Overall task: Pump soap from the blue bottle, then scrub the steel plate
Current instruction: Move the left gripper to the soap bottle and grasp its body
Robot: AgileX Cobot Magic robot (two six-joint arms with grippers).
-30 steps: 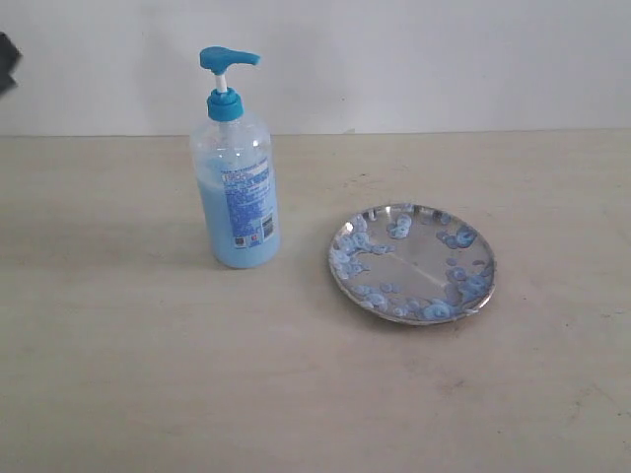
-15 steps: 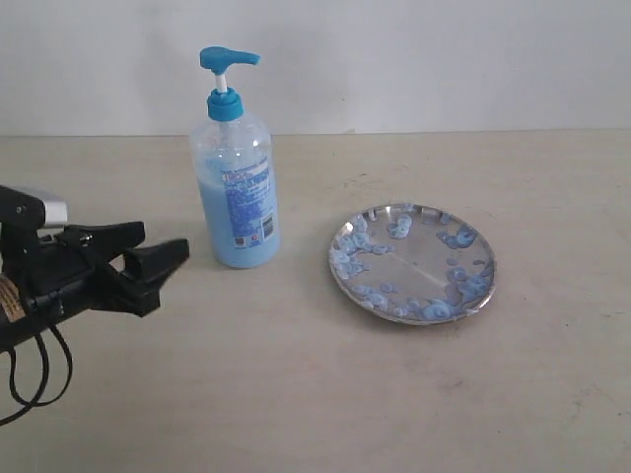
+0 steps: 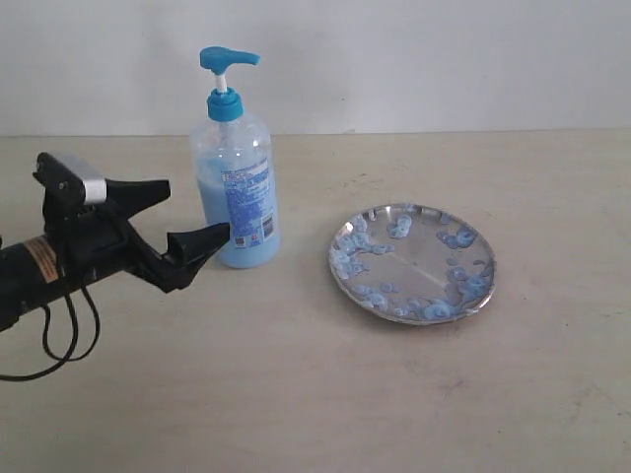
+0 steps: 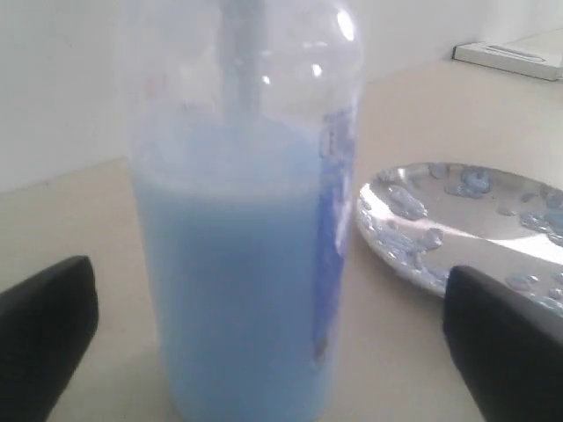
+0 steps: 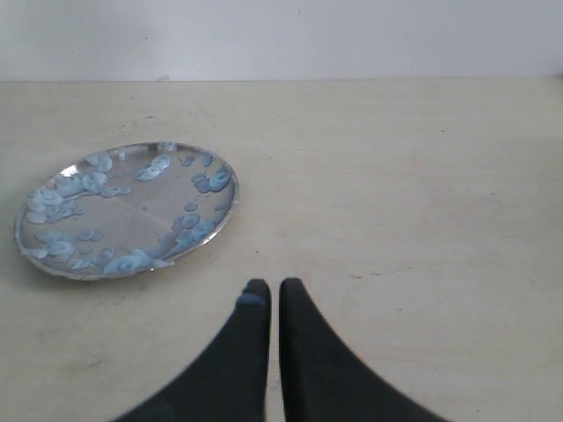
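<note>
The blue bottle [image 3: 235, 187] stands upright on the table, its blue pump head [image 3: 227, 59] raised. Light blue soap [image 4: 237, 290] fills its lower half. My left gripper [image 3: 197, 212] is open beside the bottle's left side, one finger behind and one in front of its lower body, neither touching. Up close, the bottle fills the left wrist view between the two black fingers [image 4: 44, 325]. The steel plate [image 3: 412, 263] lies flat to the right, decorated with blue flowers. My right gripper [image 5: 274, 290] is shut and empty, short of the plate [image 5: 127, 209], outside the exterior view.
A pale wall runs along the table's far edge. A white flat object [image 4: 510, 60] lies at the far corner in the left wrist view. A black cable [image 3: 49, 345] loops under the left arm.
The left arm came in from the left, lowered and advanced toward the bottle, so its open fingers now flank the bottle's lower body. Bottle and plate have not moved.
</note>
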